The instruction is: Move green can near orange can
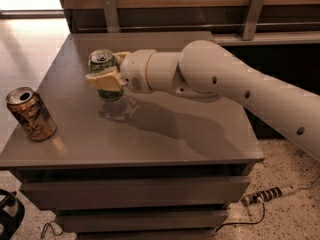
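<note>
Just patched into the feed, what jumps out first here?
The big white arm reaching in from the right, its gripper shut on the green can, held upright over the grey table, left of centre. Then the orange can, standing alone near the table's front-left corner, well apart from the green one.

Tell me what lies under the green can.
Bare table and a shadow; the gripper, shut on the green can, holds it slightly above. The arm hides the tabletop behind.
</note>
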Controlling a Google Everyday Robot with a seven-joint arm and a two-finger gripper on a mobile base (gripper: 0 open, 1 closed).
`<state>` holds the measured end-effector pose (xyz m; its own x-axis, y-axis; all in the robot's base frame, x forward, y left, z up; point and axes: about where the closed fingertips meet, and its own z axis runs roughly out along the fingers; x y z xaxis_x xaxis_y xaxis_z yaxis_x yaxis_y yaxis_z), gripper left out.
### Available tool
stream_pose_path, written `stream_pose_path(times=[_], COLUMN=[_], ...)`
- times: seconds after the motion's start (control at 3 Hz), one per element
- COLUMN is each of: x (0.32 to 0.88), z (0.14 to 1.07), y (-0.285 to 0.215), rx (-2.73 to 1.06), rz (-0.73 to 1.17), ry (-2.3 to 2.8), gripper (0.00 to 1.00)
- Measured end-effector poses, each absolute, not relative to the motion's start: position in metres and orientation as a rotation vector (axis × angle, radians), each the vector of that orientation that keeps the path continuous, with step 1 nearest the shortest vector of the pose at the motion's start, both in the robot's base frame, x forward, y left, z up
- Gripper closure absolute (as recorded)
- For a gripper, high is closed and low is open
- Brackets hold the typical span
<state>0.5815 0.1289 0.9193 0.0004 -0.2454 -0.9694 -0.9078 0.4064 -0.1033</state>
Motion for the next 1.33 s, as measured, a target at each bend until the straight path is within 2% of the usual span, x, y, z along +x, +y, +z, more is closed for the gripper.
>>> stream_pose_path(times=[1.33], x=[0.514], z=[0.879], y=[0.194], rx=[-1.057], rz=[0.833], ry=[1.531], gripper=[1.0])
